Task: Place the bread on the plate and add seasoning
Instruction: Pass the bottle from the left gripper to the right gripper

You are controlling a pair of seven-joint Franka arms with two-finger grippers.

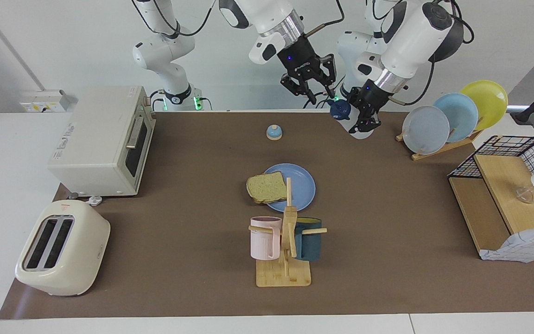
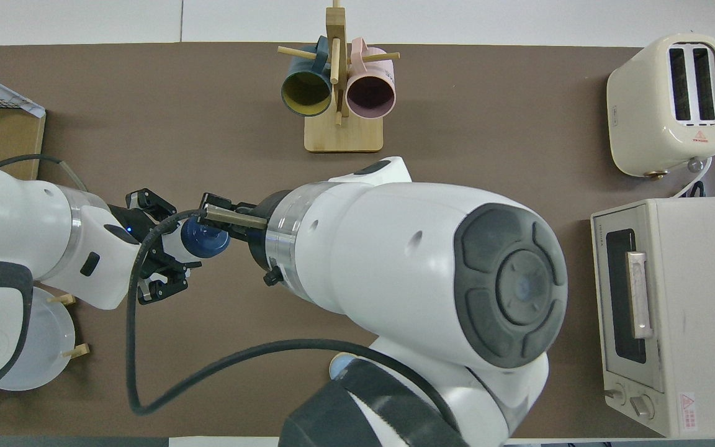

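1. Plate (image 1: 300, 185): periwinkle blue, flat on the desk (image 1: 387, 260) near its middle, just nearer the robots than the mug rack (image 1: 285, 250). Contents: one item only, the bread.
2. Bread (image 1: 266, 187): square slice lying on the plate's rim toward the right arm's end, part of it overhanging onto the desk.
3. Seasoning (image 1: 346, 117): translucent bottle with navy knobbed cap, held tilted in the air over the desk edge nearest the robots, toward the left arm's end. Contents cannot be made out.
4. Left tool (image 1: 363, 124): closed on the seasoning's body; the cap (image 2: 203, 239) points toward the right tool.
5. Right tool (image 1: 315, 95): raised, just beside the seasoning's cap; fingers stand apart, nothing gripped; whether they touch the cap cannot be told.
6. Mug rack: a pink mug (image 1: 264, 237) and a dark teal mug (image 1: 308, 239) hang on its pegs; both interiors look empty in the overhead view.
7. Dish rack (image 1: 438, 147), left arm's end: three plates on edge, grey-blue, light blue, yellow.
8. Toaster (image 1: 60, 248): both slots empty.
9. Small blue bell (image 1: 274, 132) stands on the desk, nearer the robots than the plate.
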